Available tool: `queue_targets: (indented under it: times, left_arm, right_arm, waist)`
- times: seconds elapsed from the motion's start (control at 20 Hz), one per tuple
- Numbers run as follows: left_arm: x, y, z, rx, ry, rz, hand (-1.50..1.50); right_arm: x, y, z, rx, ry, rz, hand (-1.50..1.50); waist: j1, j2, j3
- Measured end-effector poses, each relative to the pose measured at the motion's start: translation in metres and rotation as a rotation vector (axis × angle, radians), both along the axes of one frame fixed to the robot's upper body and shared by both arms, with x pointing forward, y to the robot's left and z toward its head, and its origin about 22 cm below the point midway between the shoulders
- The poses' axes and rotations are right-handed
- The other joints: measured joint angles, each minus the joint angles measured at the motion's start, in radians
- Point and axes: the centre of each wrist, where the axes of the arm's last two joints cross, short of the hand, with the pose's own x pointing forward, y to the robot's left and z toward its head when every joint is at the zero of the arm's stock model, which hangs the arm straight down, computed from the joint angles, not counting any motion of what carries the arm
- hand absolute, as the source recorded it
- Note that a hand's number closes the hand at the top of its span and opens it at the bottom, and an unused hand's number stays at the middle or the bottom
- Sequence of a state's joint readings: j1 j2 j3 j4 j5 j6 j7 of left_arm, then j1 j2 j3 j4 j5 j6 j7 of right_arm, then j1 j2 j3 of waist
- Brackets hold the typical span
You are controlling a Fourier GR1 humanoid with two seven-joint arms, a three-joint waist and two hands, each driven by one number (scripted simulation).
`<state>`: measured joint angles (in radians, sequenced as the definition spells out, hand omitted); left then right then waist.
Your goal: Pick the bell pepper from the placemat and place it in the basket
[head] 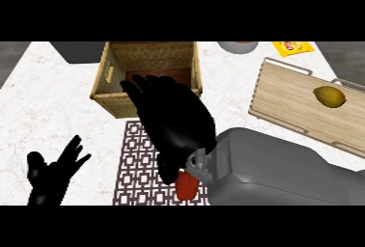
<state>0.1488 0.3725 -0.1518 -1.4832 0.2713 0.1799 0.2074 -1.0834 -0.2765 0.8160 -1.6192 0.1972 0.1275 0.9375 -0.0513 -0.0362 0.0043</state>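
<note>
A red bell pepper shows on the patterned placemat, near its front edge. My right hand hovers over the mat with its back to the camera. Its fingers stretch straight out toward the woven basket, their tips over the basket's near wall. The pepper peeks out from under the heel of this hand, beside the thumb; I cannot tell whether they touch. The grey right forearm hides the mat's right part. My left hand rests open at the lower left, fingers up.
A wooden board at the right carries a yellow-brown fruit. A yellow packet and a grey bowl lie along the back edge. A dark grey block stands left of the basket.
</note>
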Motion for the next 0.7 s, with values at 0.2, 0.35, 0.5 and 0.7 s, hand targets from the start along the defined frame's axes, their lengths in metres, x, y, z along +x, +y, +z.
queue_targets:
  times: [0.2, 0.35, 0.5, 0.7]
  left_arm:
    - [-0.001, -0.001, 0.001, -0.001, 0.001, -0.003, 0.0]
    - [0.0, -0.001, 0.002, 0.0, -0.005, -0.011, 0.0]
    - [0.001, -0.002, 0.001, 0.005, -0.003, -0.009, 0.0]
    - [0.002, -0.003, 0.001, 0.005, -0.018, -0.017, 0.0]
  right_arm:
    - [-0.007, -0.009, 0.028, -0.094, 0.082, 0.039, -1.5]
    - [-0.008, -0.021, 0.043, -0.129, 0.126, 0.06, -1.5]
    - [-0.015, -0.028, 0.056, -0.15, 0.149, 0.085, -1.5]
    - [-0.02, -0.036, 0.07, -0.168, 0.178, 0.107, -1.5]
  waist:
    - [-0.001, 0.004, 0.002]
    - [0.003, 0.008, 0.001]
    - [0.004, 0.01, 0.003]
    - [0.014, 0.013, 0.003]
